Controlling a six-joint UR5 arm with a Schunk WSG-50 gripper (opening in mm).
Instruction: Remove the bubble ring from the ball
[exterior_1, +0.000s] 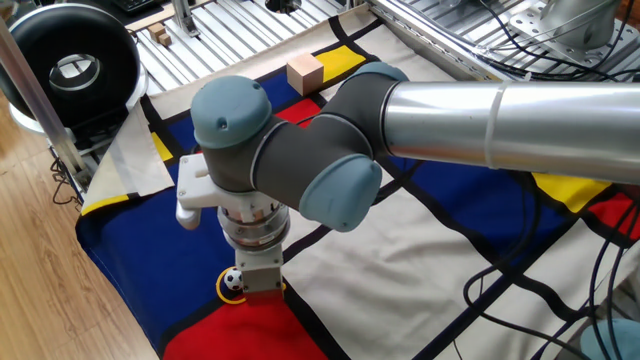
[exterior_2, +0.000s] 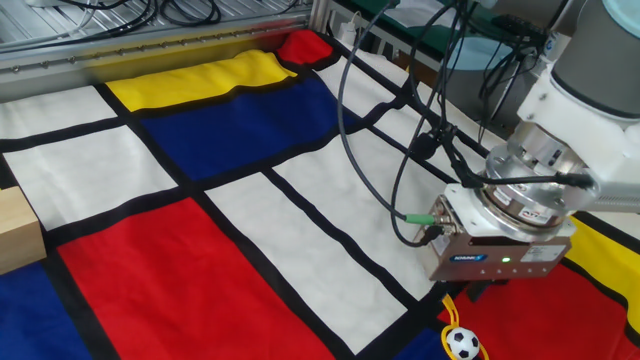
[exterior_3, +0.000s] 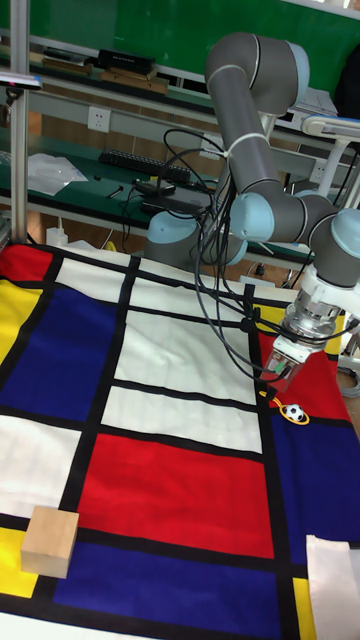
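We saw the ball (exterior_2: 462, 343) lying on the tabletop (exterior_2: 200, 270), which was covered by a cloth of red, blue, yellow and white blocks edged in black; the bubble ring (exterior_3: 293, 412) lay flat around the ball, its short handle (exterior_2: 447, 302) pointing up toward the robot's wrist; ball and ring sat at the near right of the other fixed view, where red met blue; the fingers (exterior_2: 487, 293) stood right above the handle, just beside the ball, their tips mostly hidden under the silver body, so we could not tell how far apart they were or whether they held the handle; a tan wooden cube (exterior_3: 50, 541) rested well apart, at the far side of the cloth.
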